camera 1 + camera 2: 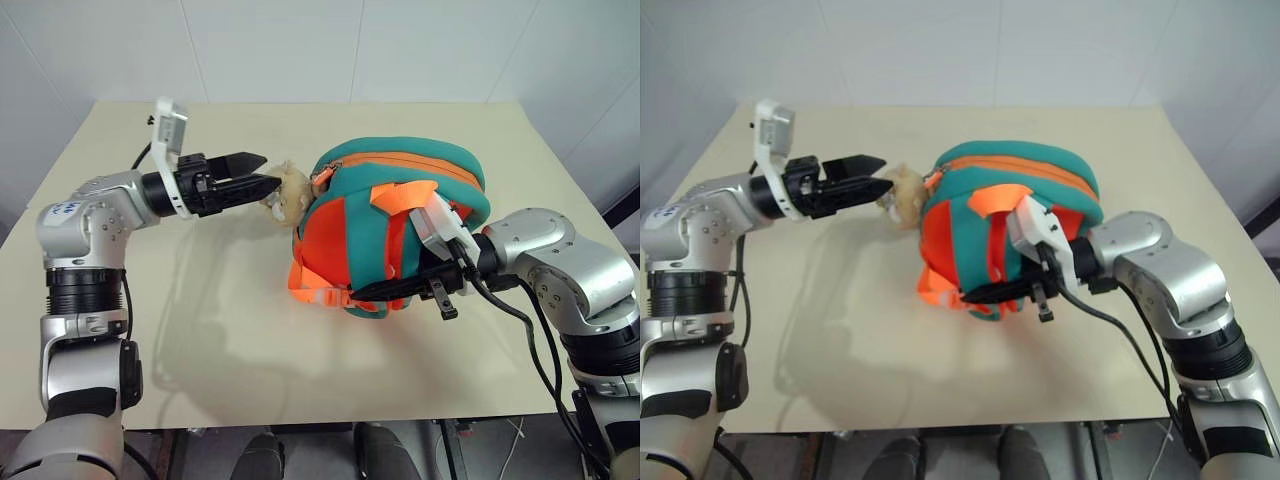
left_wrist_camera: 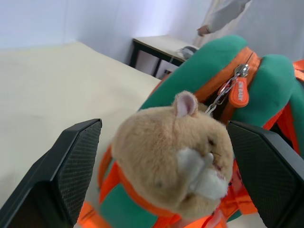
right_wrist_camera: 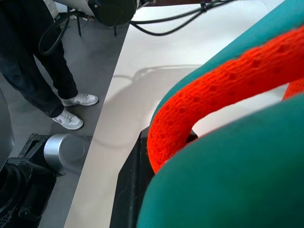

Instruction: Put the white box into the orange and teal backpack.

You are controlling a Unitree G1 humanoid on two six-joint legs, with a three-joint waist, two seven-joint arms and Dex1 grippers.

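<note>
The orange and teal backpack (image 1: 400,220) lies on the cream table, its zipper (image 2: 237,88) shut along the top. A tan plush animal (image 1: 287,190) hangs at its left end. My left gripper (image 1: 263,172) is level and open, one finger (image 2: 71,166) on each side of the plush without pinching it. At the bag's near right side my right gripper (image 1: 385,291) is shut on a strap, the orange webbing (image 3: 209,104) lying over a black finger (image 3: 130,185). The white box is hidden.
The cream table (image 1: 220,340) stretches wide to the left of and in front of the bag. A person's legs and white shoes (image 3: 76,111) stand on the floor past the table edge. A second table (image 2: 161,45) and another person (image 2: 223,16) are behind.
</note>
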